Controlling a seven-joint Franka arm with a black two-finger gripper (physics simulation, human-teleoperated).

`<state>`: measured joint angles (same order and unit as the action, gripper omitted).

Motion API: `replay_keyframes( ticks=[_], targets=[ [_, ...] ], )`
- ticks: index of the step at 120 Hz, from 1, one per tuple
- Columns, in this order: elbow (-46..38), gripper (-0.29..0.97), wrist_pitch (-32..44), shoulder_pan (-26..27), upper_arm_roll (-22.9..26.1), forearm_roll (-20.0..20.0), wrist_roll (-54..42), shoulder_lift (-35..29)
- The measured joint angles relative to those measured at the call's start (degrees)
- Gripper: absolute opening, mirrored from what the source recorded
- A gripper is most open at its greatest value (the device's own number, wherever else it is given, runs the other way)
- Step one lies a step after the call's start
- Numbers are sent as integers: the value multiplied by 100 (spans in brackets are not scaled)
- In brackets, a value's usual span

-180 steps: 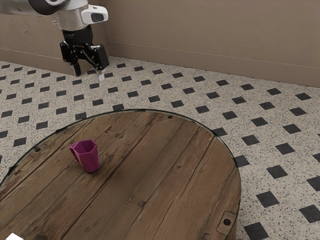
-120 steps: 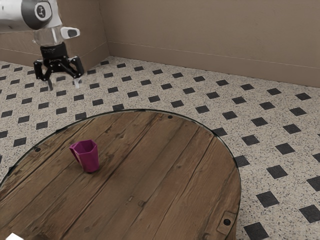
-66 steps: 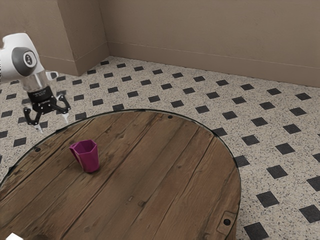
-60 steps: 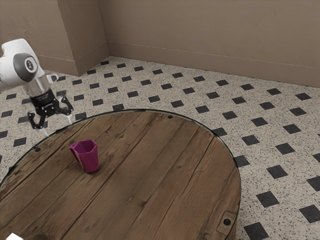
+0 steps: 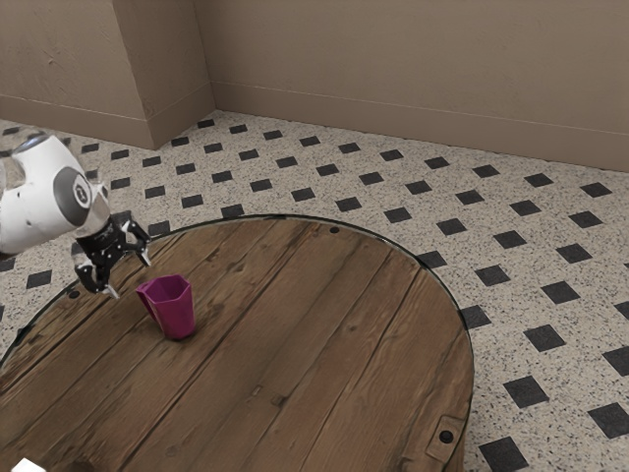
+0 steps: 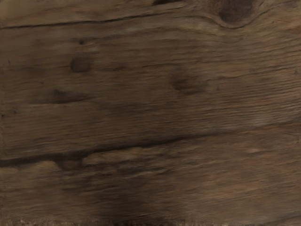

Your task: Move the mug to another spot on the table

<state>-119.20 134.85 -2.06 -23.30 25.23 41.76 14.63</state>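
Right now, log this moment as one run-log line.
phase: pre-grasp | claw: open, empty, low over table, to the exterior view's left of mug | mug: upright, apart from claw | grasp: not yet

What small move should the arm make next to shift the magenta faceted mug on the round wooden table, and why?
Probably a short slide toward the exterior view's right, bringing the black gripper to the magenta faceted mug. The gripper is open, low above the round wooden table, just left of the mug in that view and apart from it. The mug stands upright, ungrasped.
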Motion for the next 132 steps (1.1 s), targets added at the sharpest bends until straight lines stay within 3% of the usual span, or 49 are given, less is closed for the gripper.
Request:
replay_keyframes(
  ticks=[29,72,132],
  targets=[
    [-374,68,869,29,165,27,829,-55],
    [-709,66,1260,47,419,-14,1792,-178],
    [-310,56,204,-88,370,180,1212,41]
  ],
)
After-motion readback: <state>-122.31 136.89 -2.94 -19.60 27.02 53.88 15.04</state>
